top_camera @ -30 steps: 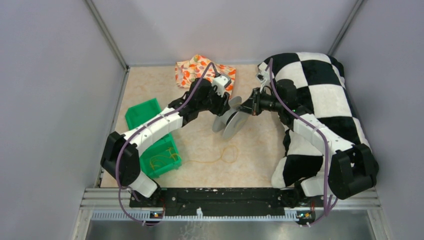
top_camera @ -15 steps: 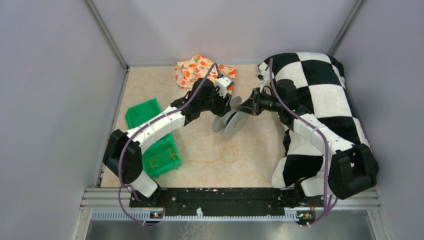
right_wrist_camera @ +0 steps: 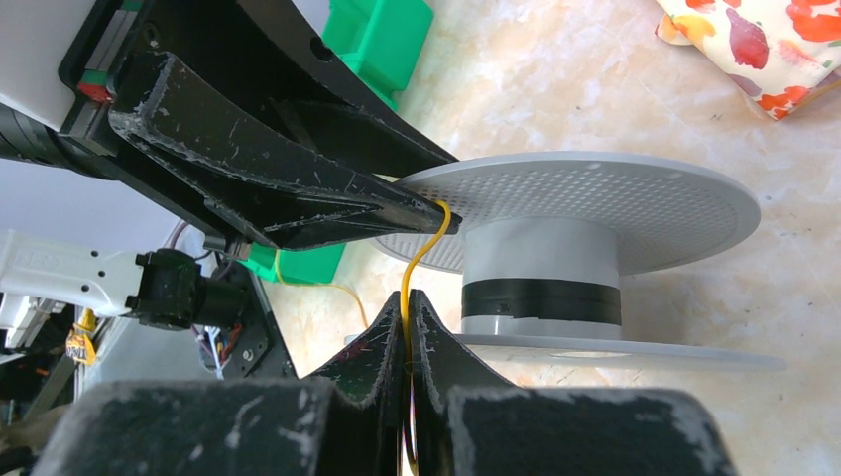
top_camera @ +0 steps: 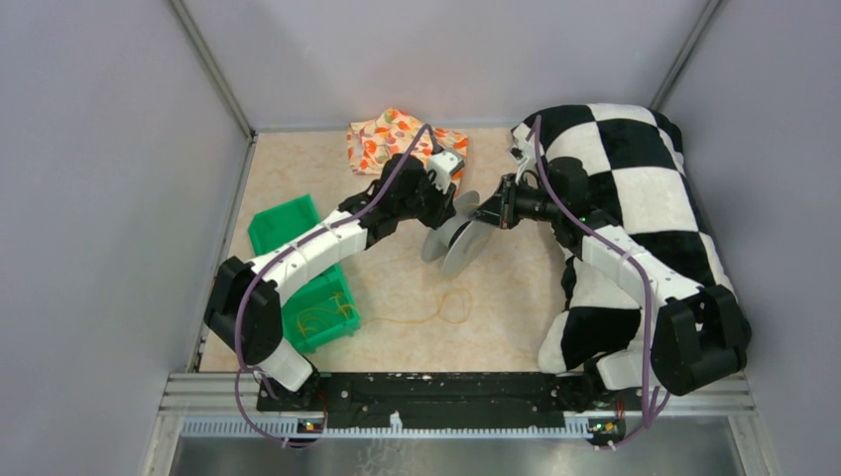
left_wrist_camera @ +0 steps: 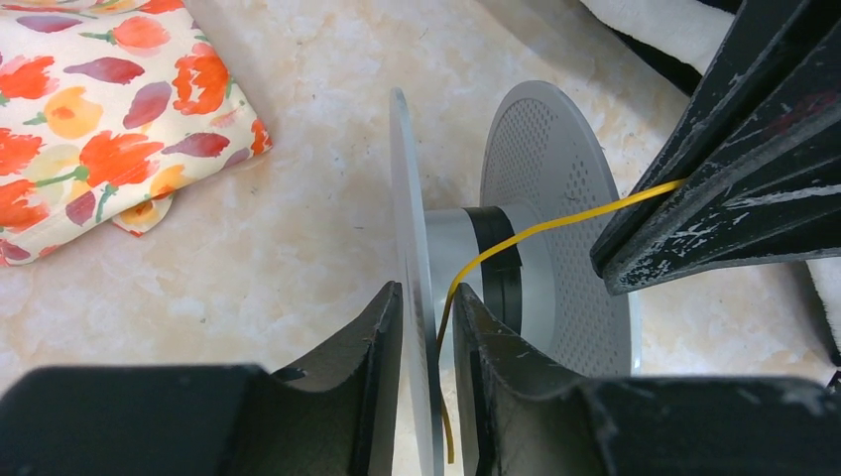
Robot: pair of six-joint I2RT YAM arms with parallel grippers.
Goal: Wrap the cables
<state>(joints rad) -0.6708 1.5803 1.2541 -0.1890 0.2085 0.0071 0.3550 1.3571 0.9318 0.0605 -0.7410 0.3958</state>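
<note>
The pale marbled desk carries a big black-and-white chequered cloth heaped along its right side. A green bin sits at the left edge, and a folded floral cloth lies at the back. In the middle a grey spool stands tilted on its flange rims, between the two arms.

The left claw is set narrow, with one finger on either side of the spool's near flange. Whether the fingers actually pinch the flange cannot be told.

The right claw is pressed closed on the yellow cable, which runs in a slack curve from its tips. The cable curves in between the flanges beside the black band on the core, then drops past the left claw's fingers.

From the top view, more of the thin yellow strand lies as a loose loop on the desk in front of the spool. It trails left to the green bin, where further yellow strands lie tangled.
</note>
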